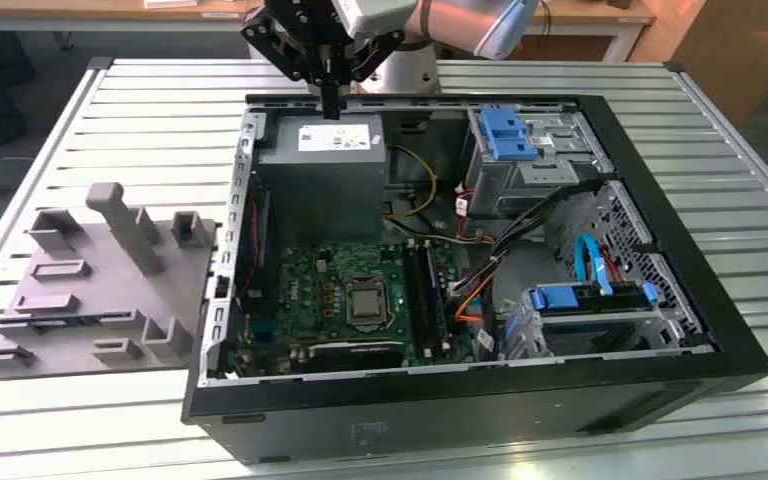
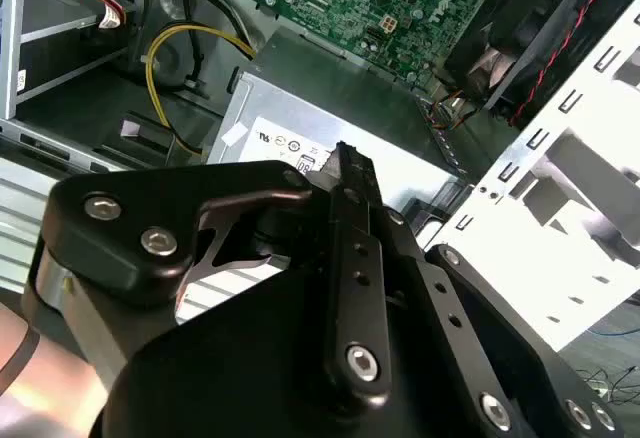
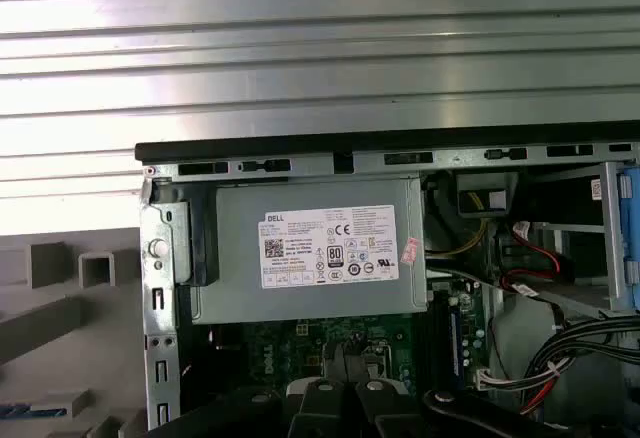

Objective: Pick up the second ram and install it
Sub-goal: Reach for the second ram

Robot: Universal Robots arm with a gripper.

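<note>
Exterior view shows an open computer case (image 1: pixel 704 340) lying on a slatted metal surface (image 1: pixel 157 130), with a grey holder (image 1: pixel 91 290) at 9 o'clock from the case. The tool (image 1: pixel 332 108) hangs at the 12 o'clock end of the case, just above the power supply (image 1: pixel 320 165) and well apart from the green board (image 1: pixel 311 290). Its two fingers look pressed together to a narrow tip, and in the second wrist view I see nothing gripped between them, so I judge it closed and empty. The memory slots (image 1: pixel 424 288) run at 3 o'clock from the processor socket (image 1: pixel 361 300), near the 6 o'clock half of the case. Dark long strips lie there, but I cannot tell if these are bare slots or a ram already pushed in. As a judgement only: the tool carries no ram and is far from both the holder and the slots, so either the picking is not yet started or the seating is already done. These pictures do not decide between the two.
</note>
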